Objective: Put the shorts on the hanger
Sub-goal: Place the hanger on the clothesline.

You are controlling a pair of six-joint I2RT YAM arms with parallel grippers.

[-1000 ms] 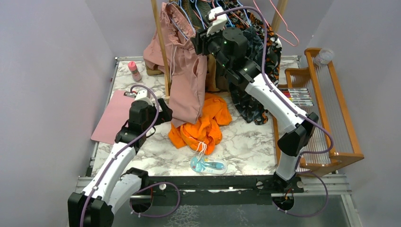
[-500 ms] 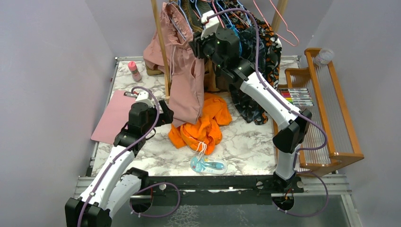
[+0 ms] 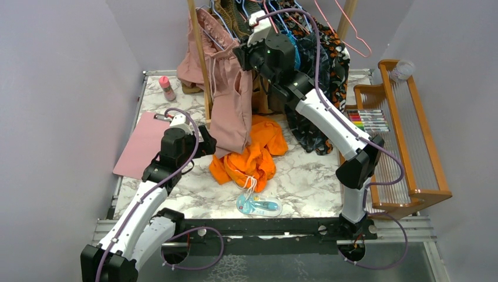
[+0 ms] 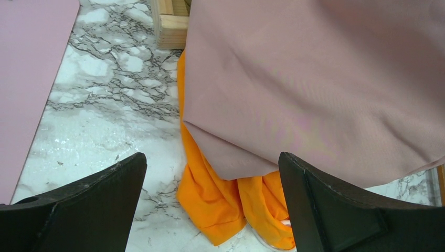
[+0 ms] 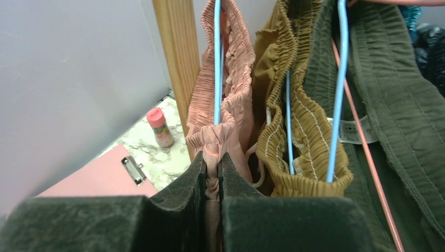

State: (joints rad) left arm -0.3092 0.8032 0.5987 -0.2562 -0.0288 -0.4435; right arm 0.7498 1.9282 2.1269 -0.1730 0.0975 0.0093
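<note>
The dusty pink shorts (image 3: 232,106) hang at the wooden rack, their leg reaching down to the table. In the right wrist view a light blue hanger (image 5: 216,63) runs down inside the gathered waistband (image 5: 231,105). My right gripper (image 3: 241,56) is up at that waistband and shut on a fold of it (image 5: 211,157). My left gripper (image 3: 207,143) is low beside the hanging leg. Its jaws (image 4: 212,163) stand wide open, nothing between them, with the pink hem (image 4: 325,89) just beyond.
Orange shorts (image 3: 249,155) lie on the marble table under the pink leg. Brown shorts (image 5: 299,142) and a dark green garment (image 5: 399,105) hang to the right. Also here: wooden post (image 3: 201,59), pink clipboard (image 3: 141,144), pink bottle (image 3: 167,88), marker rack (image 3: 405,123), blister pack (image 3: 258,205).
My right gripper has shifted a little left to the pink waistband and its jaws have closed on it. The left arm has stayed put.
</note>
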